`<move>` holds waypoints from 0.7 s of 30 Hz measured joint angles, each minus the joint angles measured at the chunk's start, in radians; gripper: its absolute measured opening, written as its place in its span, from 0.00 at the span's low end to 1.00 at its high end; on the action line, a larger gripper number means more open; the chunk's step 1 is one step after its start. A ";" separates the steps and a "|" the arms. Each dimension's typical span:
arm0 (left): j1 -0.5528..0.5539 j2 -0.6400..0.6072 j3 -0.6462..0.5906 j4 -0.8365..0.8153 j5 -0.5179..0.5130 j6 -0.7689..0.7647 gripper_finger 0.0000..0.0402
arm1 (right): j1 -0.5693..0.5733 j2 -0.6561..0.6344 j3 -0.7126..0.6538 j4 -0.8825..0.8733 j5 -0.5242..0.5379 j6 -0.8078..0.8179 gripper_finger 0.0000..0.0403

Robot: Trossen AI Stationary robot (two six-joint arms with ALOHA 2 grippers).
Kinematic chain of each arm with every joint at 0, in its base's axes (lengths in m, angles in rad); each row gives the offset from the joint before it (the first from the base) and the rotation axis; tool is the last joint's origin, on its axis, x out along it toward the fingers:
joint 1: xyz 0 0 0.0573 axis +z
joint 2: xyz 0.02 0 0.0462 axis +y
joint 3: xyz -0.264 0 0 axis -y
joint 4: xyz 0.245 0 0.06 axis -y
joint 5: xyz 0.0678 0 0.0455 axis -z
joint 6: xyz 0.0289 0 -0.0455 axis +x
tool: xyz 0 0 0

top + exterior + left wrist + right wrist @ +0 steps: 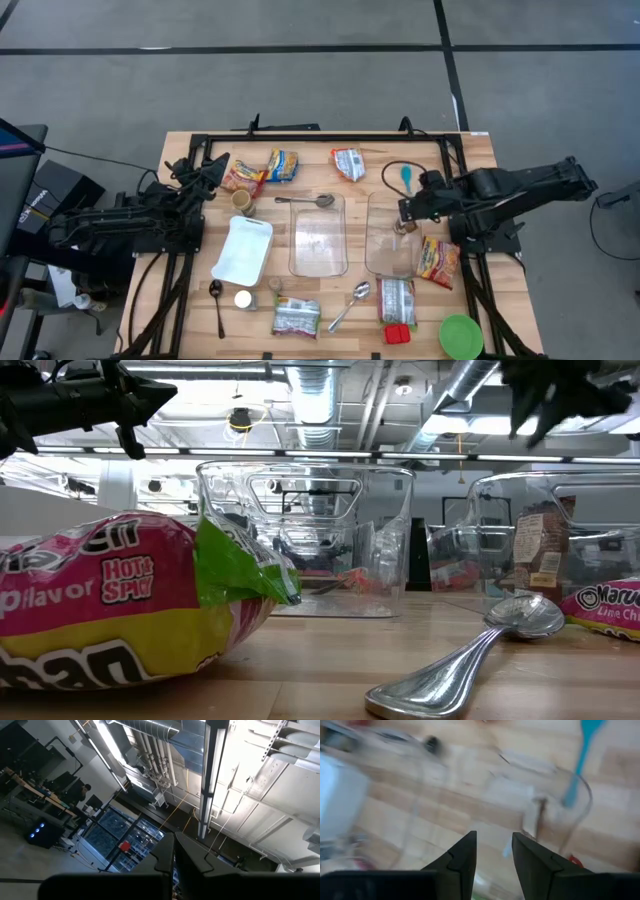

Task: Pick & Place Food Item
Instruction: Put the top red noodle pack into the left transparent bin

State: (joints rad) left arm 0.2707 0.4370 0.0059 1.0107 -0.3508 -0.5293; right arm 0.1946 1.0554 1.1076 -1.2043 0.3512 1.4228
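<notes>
Two clear containers stand mid-table, one on the left (318,236) and one on the right (392,235). A brown packet (540,550) stands on end inside the right one, by its right wall (402,228). Several noodle packets lie around them, such as a red one (438,260) to the right and a pink and green one (120,610) at the near edge. My right gripper (404,213) is open and empty, above the right container's right wall (555,815). My left gripper (173,852) is shut and empty at the table's left side (205,175), pointing up at the ceiling.
A white tray (243,248) lies left of the containers. Spoons lie at the far side (310,201) and near side (350,305), with a blue spoon (406,178) at the far right. A green bowl (460,335) and a red item (397,333) are near the front right corner.
</notes>
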 joint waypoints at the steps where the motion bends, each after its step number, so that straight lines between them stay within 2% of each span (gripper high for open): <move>1: 0.000 0.000 0.000 0.000 0.000 0.000 0.02 | 0.002 -0.003 0.019 0.010 0.017 -0.032 0.29; 11: 0.000 0.000 0.000 0.000 0.000 0.000 0.02 | 0.063 -0.010 0.126 0.204 0.155 -0.394 0.29; 21: 0.000 0.000 0.000 0.000 0.000 0.000 0.02 | 0.068 -0.009 0.126 0.217 0.090 -0.429 0.29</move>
State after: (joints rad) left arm 0.2707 0.4366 0.0059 1.0111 -0.3511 -0.5296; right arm 0.2626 1.0462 1.2335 -0.9871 0.4412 0.9936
